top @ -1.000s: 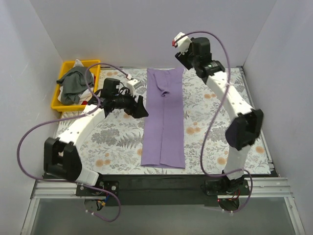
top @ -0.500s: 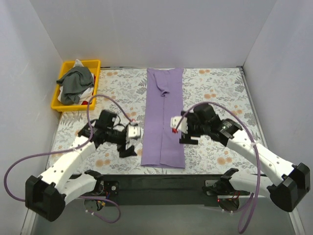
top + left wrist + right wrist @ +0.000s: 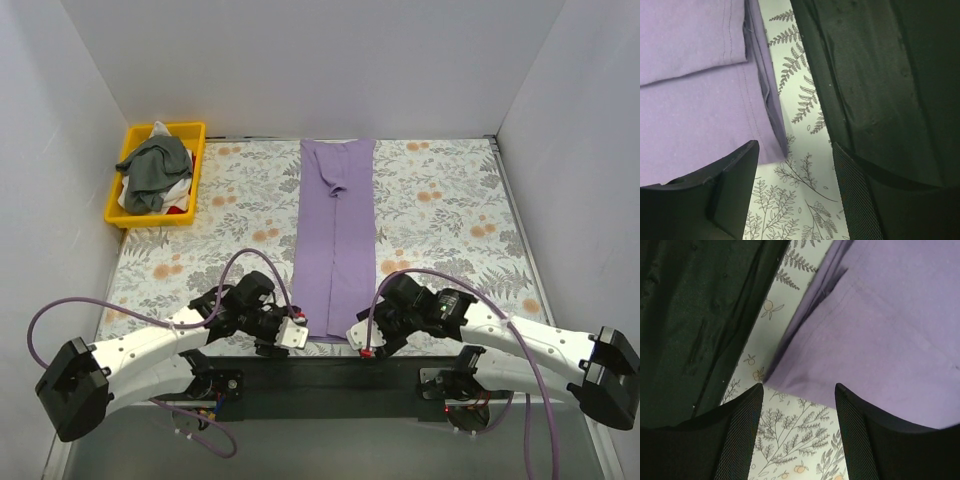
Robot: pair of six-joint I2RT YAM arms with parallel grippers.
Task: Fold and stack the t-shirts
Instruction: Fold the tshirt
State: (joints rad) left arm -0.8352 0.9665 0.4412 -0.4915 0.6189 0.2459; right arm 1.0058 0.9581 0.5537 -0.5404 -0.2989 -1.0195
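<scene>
your left fingers (image 3: 730, 200) and right fingers (image 3: 860, 440) are open, lilac shirt (image 3: 335, 240) hem corners just ahead. pinch both next for the fold.

Each arm wore white shells with black joints. The left arm (image 3: 140, 345) and the right arm (image 3: 530, 340) each carried a blocky black elbow housing out beyond the ends of the black base plate (image 3: 330, 385). A purple cable (image 3: 430, 271) looped along each arm above that plate. Small white wrist blocks (image 3: 293, 335) just above the plate bore red marks. The jaws were matte black with finely meshed inner faces.
</scene>
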